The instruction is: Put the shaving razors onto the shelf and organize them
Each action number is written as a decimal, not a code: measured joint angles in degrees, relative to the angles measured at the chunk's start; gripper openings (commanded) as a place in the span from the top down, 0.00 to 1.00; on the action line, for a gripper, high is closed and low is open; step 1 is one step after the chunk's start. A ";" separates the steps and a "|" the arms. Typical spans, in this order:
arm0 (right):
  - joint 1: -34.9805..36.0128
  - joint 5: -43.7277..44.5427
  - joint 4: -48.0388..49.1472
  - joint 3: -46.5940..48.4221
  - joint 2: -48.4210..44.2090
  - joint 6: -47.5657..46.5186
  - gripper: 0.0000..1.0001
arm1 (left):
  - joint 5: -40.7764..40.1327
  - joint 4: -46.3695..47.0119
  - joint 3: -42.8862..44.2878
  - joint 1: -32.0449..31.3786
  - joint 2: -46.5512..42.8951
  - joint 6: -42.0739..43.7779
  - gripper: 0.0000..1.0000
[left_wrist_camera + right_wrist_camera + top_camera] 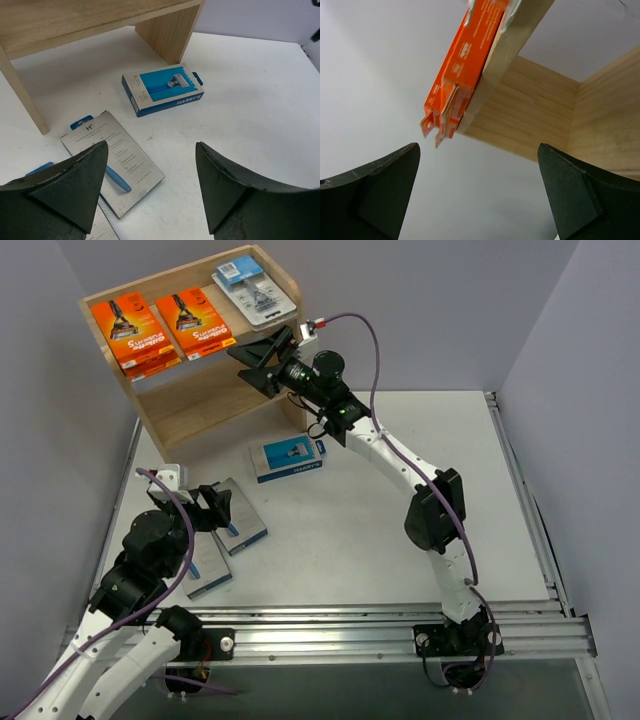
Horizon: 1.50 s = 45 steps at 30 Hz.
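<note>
**A:** What about the left pincer (pixel 151 147)?

**B:** It's spread wide and holds nothing, hovering above a grey pack (pixel 117 160) that lies flat on the desk (pixel 400 520). A second grey pack (pixel 210 570) lies just beside it, partly under the arm. A close now would catch neither, as the fingers are well above the desk.

**A:** And the right pincer (pixel 478 150)?

**B:** Wide open too, and empty, right at the front edge of the shelf (pixel 290 285) top. The orange boxes (pixel 195 320) up there overhang that edge, so a nudge from a finger might tip one off.

**A:** How do the razors look?

**B:** They're flat card packs. The grey ones show a blue handle. A blue box (pixel 288 458) rests on the desk near the shelf's foot. The orange pair sit side by side, with a clear blister pack (pixel 255 290) to their right.
</note>
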 measured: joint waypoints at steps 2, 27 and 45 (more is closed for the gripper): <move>-0.42 -0.35 1.22 -5.90 -4.15 -0.33 0.00 | 0.59 0.24 0.00 0.39 -0.04 0.50 0.14; -27.61 -21.66 4.42 -74.36 -49.79 -16.35 0.00 | 5.29 24.26 14.91 1.81 24.50 -27.78 0.24; -29.62 -25.99 1.51 -79.32 -52.48 -23.15 0.00 | -27.39 5.18 61.07 -26.05 54.38 52.50 0.25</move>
